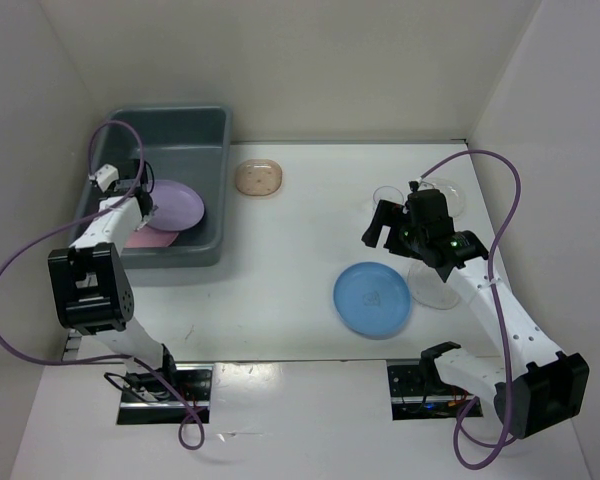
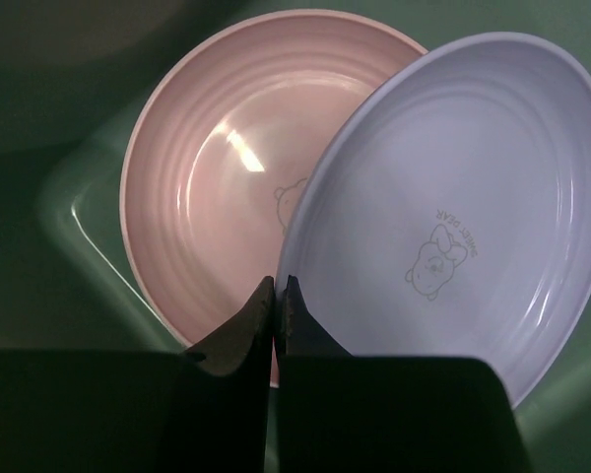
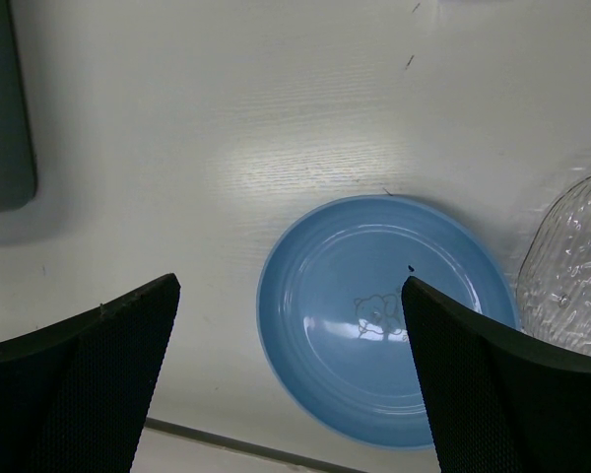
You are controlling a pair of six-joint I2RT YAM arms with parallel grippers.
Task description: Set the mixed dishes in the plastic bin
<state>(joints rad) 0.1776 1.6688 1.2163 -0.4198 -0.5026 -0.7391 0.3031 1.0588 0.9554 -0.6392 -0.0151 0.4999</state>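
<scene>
Right wrist view: looks down between the widely spread fingers of the right gripper (image 3: pixel 291 286), holding nothing, onto the blue plate (image 3: pixel 386 320) lying flat on the white table (image 3: pixel 276 118). Shows a clear plate (image 3: pixel 571 266) just beside it, perhaps touching; cannot tell. Across the table, finds the left gripper (image 2: pixel 276 296) closed on the rim of the purple plate, poised inside the plastic bin (image 1: pixel 170 130) over the pink plate (image 2: pixel 207 187). Shows also the beige dish (image 1: pixel 258 178) on the table just outside the bin's right wall. Judging by this, calls next for the blue plate: come down on a stretch of rim away from the clear plate, slip one finger under the lip, close firmly since a smooth flat plate probably slides, then lift high enough to pass over the bin's rolled rim.
</scene>
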